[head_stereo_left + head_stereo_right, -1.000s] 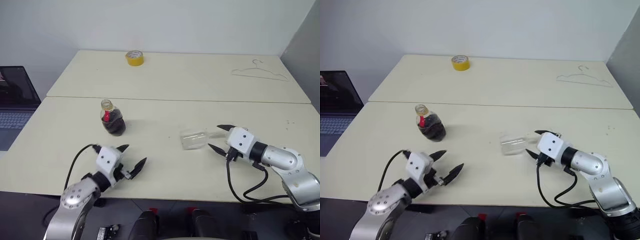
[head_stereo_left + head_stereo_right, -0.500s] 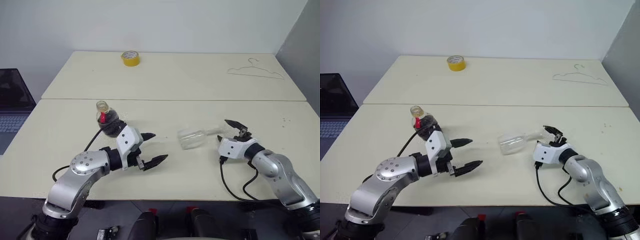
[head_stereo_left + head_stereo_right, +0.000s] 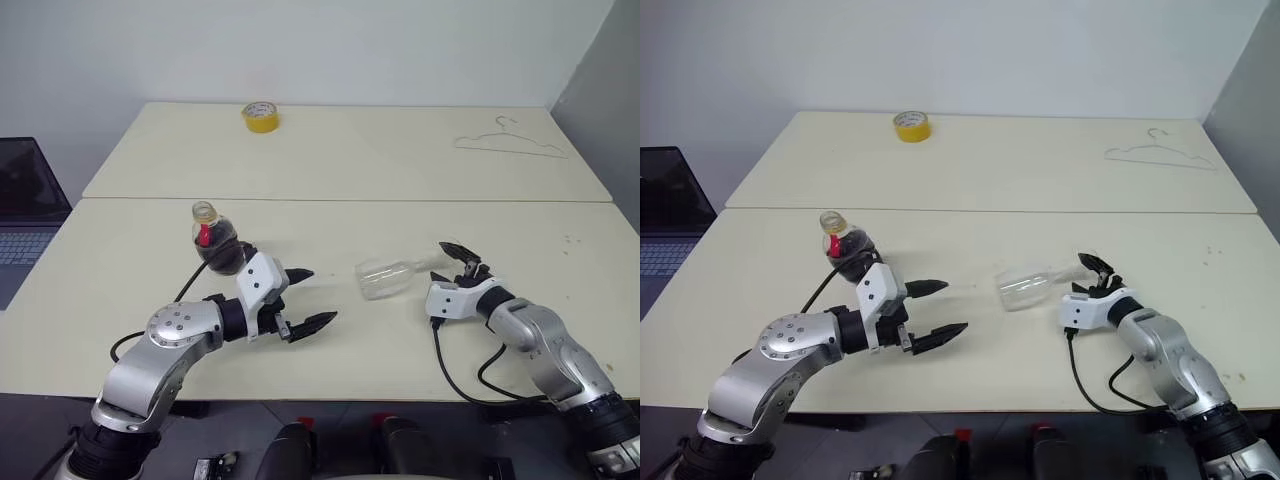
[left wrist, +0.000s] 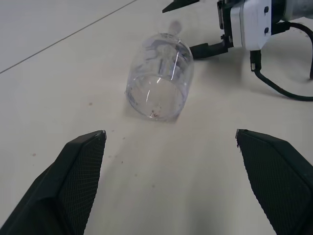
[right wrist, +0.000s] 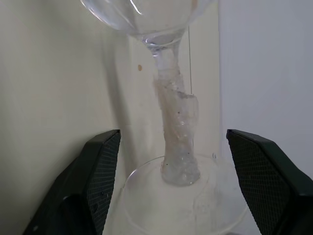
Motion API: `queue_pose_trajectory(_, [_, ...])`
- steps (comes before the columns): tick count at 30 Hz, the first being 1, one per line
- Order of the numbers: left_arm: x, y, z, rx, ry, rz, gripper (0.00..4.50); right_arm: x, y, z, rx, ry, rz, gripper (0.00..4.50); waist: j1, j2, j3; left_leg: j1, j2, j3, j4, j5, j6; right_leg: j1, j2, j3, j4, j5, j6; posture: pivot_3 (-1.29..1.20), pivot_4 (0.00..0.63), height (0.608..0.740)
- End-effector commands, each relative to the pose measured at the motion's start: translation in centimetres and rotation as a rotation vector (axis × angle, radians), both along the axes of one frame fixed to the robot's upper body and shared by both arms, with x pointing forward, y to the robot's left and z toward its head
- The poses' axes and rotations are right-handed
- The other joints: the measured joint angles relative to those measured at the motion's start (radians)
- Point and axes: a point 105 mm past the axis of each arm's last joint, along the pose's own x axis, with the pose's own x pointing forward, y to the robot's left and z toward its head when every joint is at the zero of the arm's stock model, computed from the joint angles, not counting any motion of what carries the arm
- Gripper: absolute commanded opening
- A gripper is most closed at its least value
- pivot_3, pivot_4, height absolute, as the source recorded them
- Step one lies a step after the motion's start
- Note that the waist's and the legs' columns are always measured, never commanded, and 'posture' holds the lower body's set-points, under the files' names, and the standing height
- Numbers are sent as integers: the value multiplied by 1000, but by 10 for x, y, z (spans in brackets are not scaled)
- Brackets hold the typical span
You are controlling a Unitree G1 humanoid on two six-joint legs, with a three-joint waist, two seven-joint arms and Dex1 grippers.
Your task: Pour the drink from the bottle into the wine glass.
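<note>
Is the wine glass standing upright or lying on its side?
On its side. The wine glass lies on the table, bowl mouth toward the left gripper, stem between the open right gripper.

Both arms: rounded silver-grey shells with black joint bands. White boxy wrist housings carry the left pincer [image 3: 305,298] and right pincer [image 3: 455,262], each with two black pointed, mesh-textured fingers [image 4: 80,169]. Black cables loop from the wrists.

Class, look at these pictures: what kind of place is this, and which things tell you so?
Probably an office or lab workroom. Two plain pale tables stand pushed together against a bare wall, a laptop sits at the left, and oddments like a tape roll and a wire hanger lie about.
</note>
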Motion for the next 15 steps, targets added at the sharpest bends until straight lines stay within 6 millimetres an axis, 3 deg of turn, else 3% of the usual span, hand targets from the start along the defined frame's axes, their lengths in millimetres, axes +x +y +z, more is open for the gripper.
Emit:
queue_pose_trajectory(1, [-3, -4, 2, -12, -16, -28, 4485, 7, 7, 5, 3, -59, 8, 3711, -2, 0, 0, 0, 0, 0, 0, 0, 0, 0, 0, 0, 0, 0, 0, 0, 150, 740])
queue_pose_trajectory(6, [-3, -2, -2, 5, -15, -32, 4485, 16, 11, 4, 7, -78, 6, 3711, -3, 0, 0, 0, 0, 0, 0, 0, 0, 0, 0, 0, 0, 0, 0, 0, 150, 740])
queue_pose_trajectory(7, [-2, -2, -1, 6, -17, -31, 4496, 17, 11, 4, 7, -81, 6, 3527, -3, 0, 0, 0, 0, 0, 0, 0, 0, 0, 0, 0, 0, 0, 0, 0, 150, 740])
queue_pose_trajectory(11, [-1, -1, 1, 5, -19, -24, 4500, 19, 12, 4, 8, -96, 8, 2507, -3, 0, 0, 0, 0, 0, 0, 0, 0, 0, 0, 0, 0, 0, 0, 0, 150, 740])
queue_pose_trajectory(15, [-2, 1, 2, -2, -16, -11, 4500, 19, 12, 2, 14, -104, 3, 1072, -3, 0, 0, 0, 0, 0, 0, 0, 0, 0, 0, 0, 0, 0, 0, 0, 150, 740])
